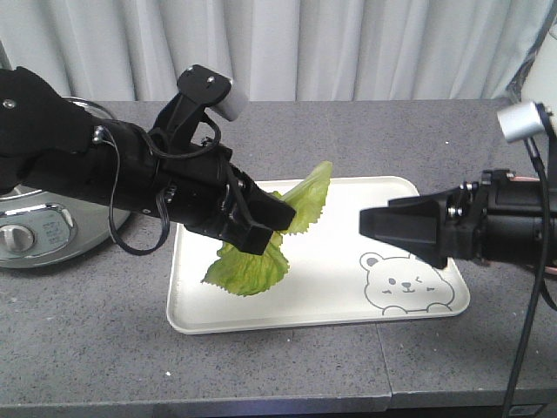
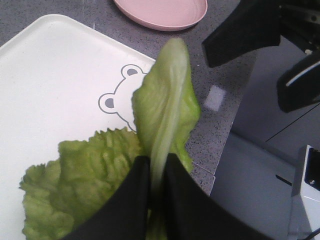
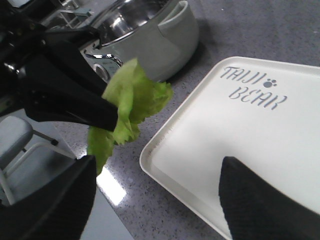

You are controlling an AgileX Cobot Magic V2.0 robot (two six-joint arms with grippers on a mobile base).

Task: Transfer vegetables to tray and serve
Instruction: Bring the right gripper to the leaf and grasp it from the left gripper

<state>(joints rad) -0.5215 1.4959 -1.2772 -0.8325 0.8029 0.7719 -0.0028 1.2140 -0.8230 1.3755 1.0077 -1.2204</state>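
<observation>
The lettuce point(image 1: 252, 266) is in the grip of the left gripper point(image 1: 265, 228), above the left half of the tray point(image 1: 331, 287), near the middle of the front view. The two black fingers point(image 2: 131, 200) are pressed together on the pale rib of one leaf, as the left wrist view shows clearly. The bunch has its long axis from the lower left to the upper right of the front view: a smoother leaf stands out beyond the fingertips toward the upper right, and a crinkled leaf hangs below them toward the lower left. The tray seems to lie directly under the leaves, but I judge that the coming move is a handover to the right gripper. The left arm is the nearer one. The right gripper point(image 1: 387, 225) is at the right of the frame, above the bear drawing point(image 1: 405, 283), apart from the lettuce. In its own wrist view its fingers point(image 3: 45, 205) stand wide apart and hold nothing. I cannot tell whether the lowest leaf edge touches the tray, and the gripper hides the place where the leaves join. The cooker point(image 1: 35, 231) at the left edge is cut off by the arm and the frame, and the pink plate point(image 2: 165, 12) shows only partly at the top of the left wrist view.
</observation>
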